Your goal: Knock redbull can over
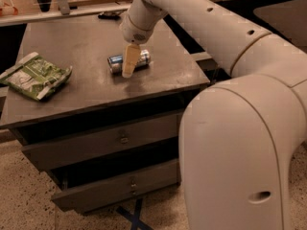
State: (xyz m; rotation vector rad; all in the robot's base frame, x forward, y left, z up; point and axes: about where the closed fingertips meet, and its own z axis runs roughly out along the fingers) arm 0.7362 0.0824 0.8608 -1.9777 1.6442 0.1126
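The redbull can (115, 63), slim and silver with blue patches, lies on its side near the middle of the dark table top (81, 37). Its shiny top faces left. My gripper (128, 69) hangs down from the wrist, right in front of the can's middle, and hides that part of it. Its tip is close to the table surface. The gripper is over the can, and I cannot tell whether it touches it.
A green snack bag (36, 75) lies flat at the table's left edge. A small dark object (110, 16) sits at the far edge. Two drawers (122, 138) are below the top. My large white arm and base (240, 152) fill the right side.
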